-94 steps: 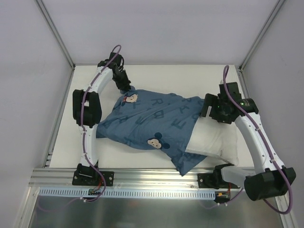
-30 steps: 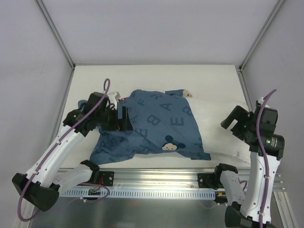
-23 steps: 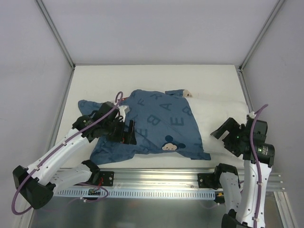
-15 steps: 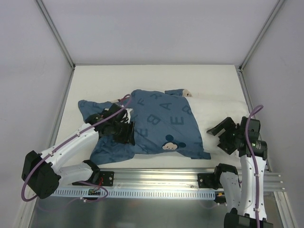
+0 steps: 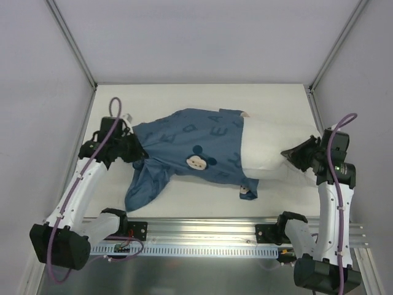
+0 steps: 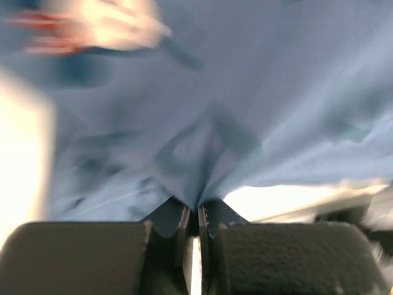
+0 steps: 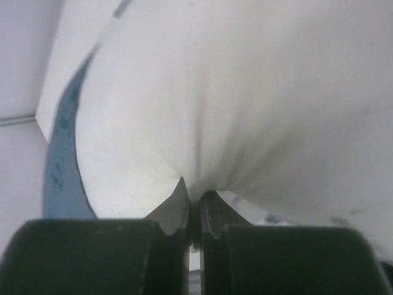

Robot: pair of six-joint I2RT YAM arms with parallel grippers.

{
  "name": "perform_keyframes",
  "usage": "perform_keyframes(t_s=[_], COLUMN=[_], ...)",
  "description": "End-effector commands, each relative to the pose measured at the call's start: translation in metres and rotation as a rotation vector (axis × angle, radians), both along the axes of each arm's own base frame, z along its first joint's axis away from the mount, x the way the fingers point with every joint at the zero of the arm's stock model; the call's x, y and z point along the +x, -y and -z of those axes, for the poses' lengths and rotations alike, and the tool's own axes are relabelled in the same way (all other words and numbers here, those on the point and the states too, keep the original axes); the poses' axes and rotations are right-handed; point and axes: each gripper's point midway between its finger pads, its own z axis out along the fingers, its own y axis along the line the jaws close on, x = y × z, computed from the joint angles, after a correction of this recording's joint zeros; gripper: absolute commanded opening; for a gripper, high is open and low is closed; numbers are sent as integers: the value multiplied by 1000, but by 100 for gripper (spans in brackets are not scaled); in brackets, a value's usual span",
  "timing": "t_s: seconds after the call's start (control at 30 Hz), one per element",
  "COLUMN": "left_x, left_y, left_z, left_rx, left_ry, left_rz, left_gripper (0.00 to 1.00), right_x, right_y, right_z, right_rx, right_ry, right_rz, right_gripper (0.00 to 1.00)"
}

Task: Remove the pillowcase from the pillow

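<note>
The blue printed pillowcase [image 5: 196, 144] lies stretched across the table's middle, still around the left part of the white pillow [image 5: 267, 147], whose right end sticks out bare. My left gripper [image 5: 138, 152] is shut on the pillowcase's left edge; in the left wrist view the blue pillowcase [image 6: 245, 110] bunches into the left gripper [image 6: 198, 212]. My right gripper [image 5: 290, 153] is shut on the pillow's bare right end; the right wrist view shows the white pillow [image 7: 245, 92] pinched in the right gripper [image 7: 194, 206], with a strip of pillowcase [image 7: 61, 160] at the left.
The white tabletop [image 5: 202, 98] is walled by grey panels and metal posts at the back corners. An aluminium rail [image 5: 202, 230] with both arm bases runs along the near edge. A loose flap of pillowcase [image 5: 144, 187] hangs toward the front left.
Both grippers have gone from open to shut, the left on the pillowcase and the right on the pillow. The arms have drawn apart and more white pillow shows at the right.
</note>
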Motion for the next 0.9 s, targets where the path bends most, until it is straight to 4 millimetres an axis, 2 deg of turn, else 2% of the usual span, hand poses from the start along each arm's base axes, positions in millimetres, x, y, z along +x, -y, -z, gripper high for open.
perform_keyframes(t_s=[0.0, 0.03, 0.07, 0.1, 0.13, 0.17, 0.27, 0.3, 0.37, 0.4, 0.5, 0.53, 0.57, 0.6, 0.63, 0.67, 0.7, 0.73, 0.77, 0.83, 0.87], left_x=[21, 28, 33, 37, 41, 44, 45, 44, 38, 36, 34, 33, 34, 35, 36, 36, 38, 38, 42, 48, 51], left_y=[-79, -87, -98, -110, -131, -142, -175, -180, -188, -187, -181, -179, -176, -171, -168, -165, -161, -158, -142, -131, -106], left_z=[-13, -23, -25, -28, -37, -39, -45, -45, -43, -41, -38, -36, -35, -36, -38, -42, -47, -54, -59, -71, -80], left_rx=[53, 17, -4, -20, -53, -72, -66, -65, -49, -48, -58, -57, -65, -78, -69, -57, -13, 16, 41, 97, 103], left_ry=[-9, 5, -7, -8, 9, 1, 2, -2, -7, -7, -7, -9, -12, -7, -1, 14, 36, 64, 82, 120, 144], left_rz=[-275, -311, -372, -431, -516, -564, -697, -723, -780, -789, -754, -731, -711, -685, -666, -654, -635, -618, -555, -505, -416], left_gripper=[0, 0, 0, 0, 0, 0, 0, 0, 0, 0, 0, 4, 20, 27, 39, 62, 72, 77, 83, 86, 87], right_x=[18, 16, 14, 11, 8, 4, -11, -17, -29, -36, -45, -46, -46, -46, -44, -45, -46, -46, -47, -44, -42], right_y=[32, 35, 36, 37, 41, 43, 49, 49, 48, 45, 38, 34, 32, 30, 28, 27, 27, 29, 31, 28, 26], right_z=[-84, -94, -108, -108, -108, -106, -69, -42, -17, 9, 29, 33, 32, 30, 21, 17, 12, -2, -9, -30, -37], right_rx=[-115, -123, -132, -133, -140, -153, -175, -167, -177, -159, -147, -135, -135, -141, -143, -147, -163, -191, -204, -205, -199], right_ry=[219, 243, 276, 270, 271, 267, 180, 115, 73, 16, -12, -14, -7, 1, 28, 31, 40, 65, 80, 137, 161], right_rz=[113, 129, 137, 143, 158, 161, 170, 167, 164, 154, 118, 100, 83, 60, 39, 29, 20, 26, 37, 42, 35], right_gripper=[1, 1, 1, 1, 1, 1, 1, 1, 1, 1, 1, 1, 1, 20, 38, 56, 74, 78, 82, 88, 90])
